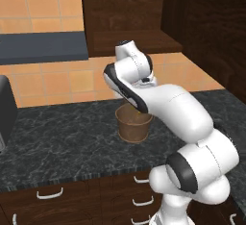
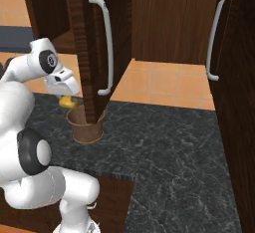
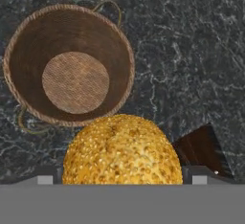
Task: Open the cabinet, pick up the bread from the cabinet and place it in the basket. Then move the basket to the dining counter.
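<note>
Mid-step: carrying golden seeded bread roll (image 3: 122, 150) toward round brown woven basket (image 3: 69, 64) on black marbled counter (image 3: 191, 65). Pincer (image 2: 65, 99) spread wide around roll (looks gripped). Roll sits beside basket mouth, not over it; next, probably shift above opening, then release.

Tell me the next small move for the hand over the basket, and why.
Probably shift the gripper toward the basket until the bread sits over its opening, then let go. In the hand view the bread lies between the fingers but hangs beside the basket's rim, over the black worktop, and the basket is empty.
</note>
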